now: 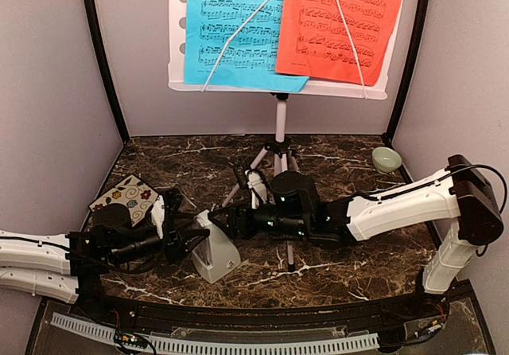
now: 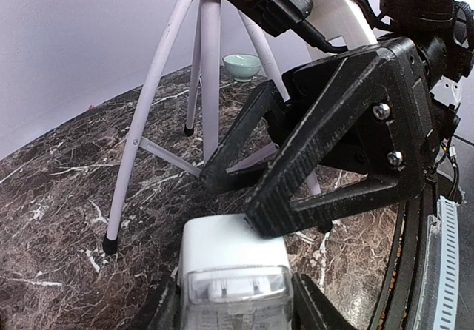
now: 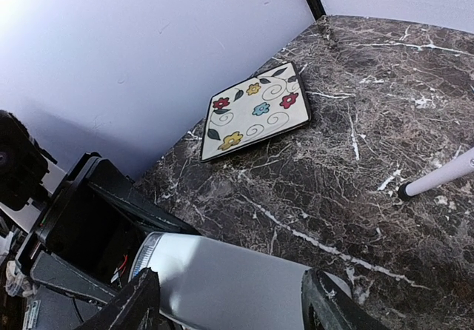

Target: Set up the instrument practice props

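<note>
The white music stand (image 1: 280,124) is at the back on its tripod, with a blue sheet (image 1: 231,29) and a red-orange sheet (image 1: 342,21) on its desk. The pale grey metronome (image 1: 216,258) sits front centre on the marble. My left gripper (image 1: 191,239) reaches it from the left. In the left wrist view its fingers press both sides of the metronome (image 2: 233,260). My right gripper (image 1: 219,221) comes from the right with its jaws wide. One of its fingertips (image 2: 266,219) touches the metronome's far upper edge. In the right wrist view the metronome (image 3: 237,282) lies between the spread fingers.
A floral square coaster (image 1: 125,197) lies at the left, behind my left arm. A small green bowl (image 1: 386,159) stands at the back right. The tripod's legs (image 2: 148,123) spread just behind the metronome, one foot (image 3: 404,192) near my right gripper.
</note>
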You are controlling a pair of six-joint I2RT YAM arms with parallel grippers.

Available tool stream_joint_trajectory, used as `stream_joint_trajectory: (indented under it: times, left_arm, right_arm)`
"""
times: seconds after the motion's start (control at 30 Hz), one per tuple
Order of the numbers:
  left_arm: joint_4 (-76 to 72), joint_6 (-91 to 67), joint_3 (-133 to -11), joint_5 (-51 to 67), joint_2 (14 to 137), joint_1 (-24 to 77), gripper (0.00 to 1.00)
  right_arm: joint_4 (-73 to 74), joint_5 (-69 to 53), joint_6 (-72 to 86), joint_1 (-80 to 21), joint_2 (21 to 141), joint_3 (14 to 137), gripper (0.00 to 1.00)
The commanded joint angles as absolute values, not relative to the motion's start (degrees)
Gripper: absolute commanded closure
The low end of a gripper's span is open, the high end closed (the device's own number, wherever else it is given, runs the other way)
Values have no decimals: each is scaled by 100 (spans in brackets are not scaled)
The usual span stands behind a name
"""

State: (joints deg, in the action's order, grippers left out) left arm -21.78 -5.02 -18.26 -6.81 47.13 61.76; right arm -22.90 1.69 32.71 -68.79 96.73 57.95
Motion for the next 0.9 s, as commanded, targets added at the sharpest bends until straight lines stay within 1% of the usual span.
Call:
stream_joint_trajectory:
  times: [0.0, 0.1, 0.27, 0.43, 0.63, 0.73, 0.87]
  left_arm:
    - [-3070, -405, -1591, -535, 4507, 6161, 69]
    - [-3271, -414, -1462, -466, 4585, 6157, 72]
    - [-3400, -514, -1221, -454, 4342, 6161, 73]
    - [-3059, -492, -1225, -421, 4200, 6161, 74]
    - [-3096, -506, -1061, -396, 3955, 6161, 74]
    - [-3117, -469, -1083, -358, 4140, 6161, 76]
    - [-3499, -492, -1075, -260, 4533, 6161, 78]
  right_arm:
    - [-1210, 665, 2890, -6833, 10081, 5422, 36]
    - [-1201, 698, 2840, -6838, 10128, 5293, 36]
    - [-1162, 712, 2751, -6871, 10149, 5322, 36]
    - [-1149, 686, 2716, -6924, 10218, 5445, 36]
    - [-1147, 689, 2734, -6942, 10265, 5483, 37]
    - [-1248, 630, 2697, -6939, 10015, 5477, 33]
    - [-1299, 210, 2671, -6959, 9788, 5824, 27]
